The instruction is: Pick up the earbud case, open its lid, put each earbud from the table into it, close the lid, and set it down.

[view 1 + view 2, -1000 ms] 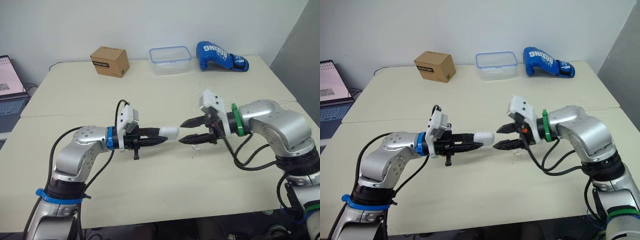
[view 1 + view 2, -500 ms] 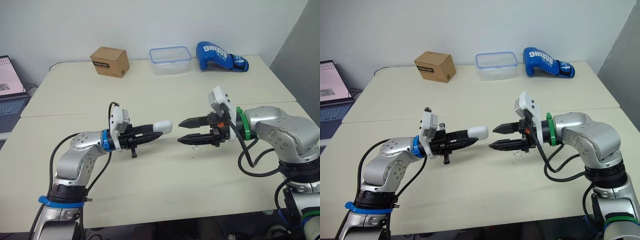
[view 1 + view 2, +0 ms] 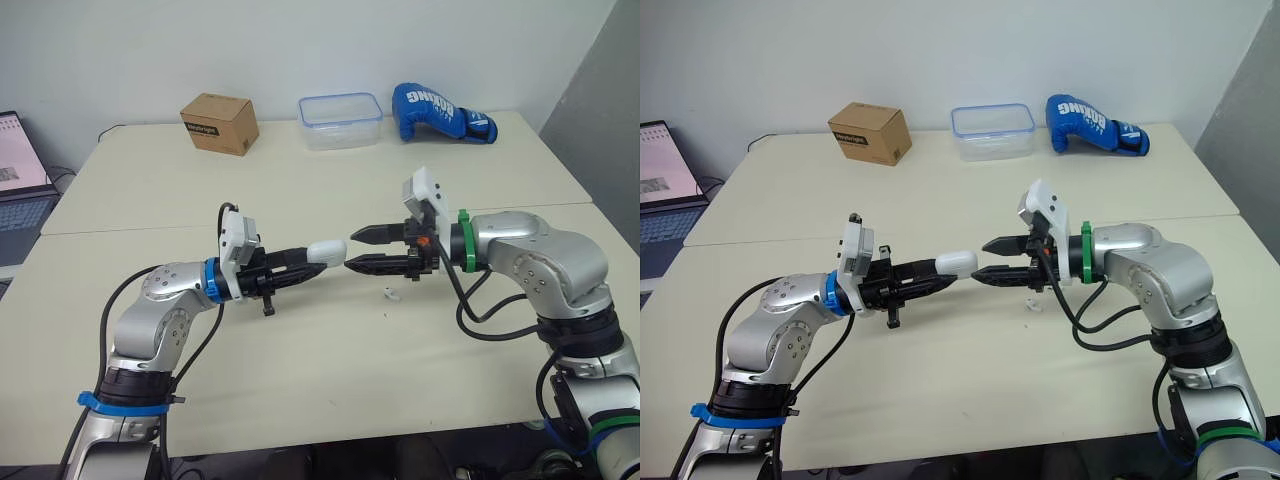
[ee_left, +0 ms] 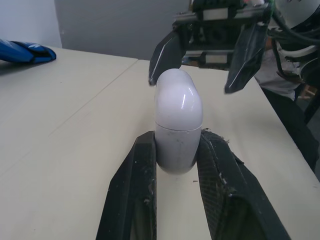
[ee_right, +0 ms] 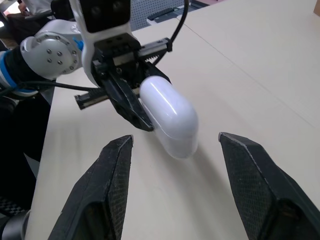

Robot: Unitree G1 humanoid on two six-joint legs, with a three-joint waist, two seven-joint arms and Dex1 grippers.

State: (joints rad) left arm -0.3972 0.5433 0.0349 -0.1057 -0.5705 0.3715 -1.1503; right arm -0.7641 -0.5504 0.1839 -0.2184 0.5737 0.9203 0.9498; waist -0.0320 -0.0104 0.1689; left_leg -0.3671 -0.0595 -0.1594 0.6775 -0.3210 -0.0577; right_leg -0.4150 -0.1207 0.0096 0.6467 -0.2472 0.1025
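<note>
Cream counter (image 3: 330, 380) against a pale wall, two slabs meeting at a seam. Far left edge: open grey laptop (image 3: 20, 180). Along the back: brown cardboard box (image 3: 219, 123), clear plastic container with blue rim (image 3: 340, 120), blue boxing glove (image 3: 440, 113). Mid-counter, the left hand (image 3: 305, 262) is clamped on the lower half of a glossy white oval earbud case (image 3: 327, 251), held off the counter, lid closed, rounded lid end pointing at the right hand (image 3: 349, 250). Right hand's fingers are spread apart, tips level with the case's lid end, one on each side; contact unclear. Small white earbud (image 3: 390, 294) lies on the counter just below the right hand.
</note>
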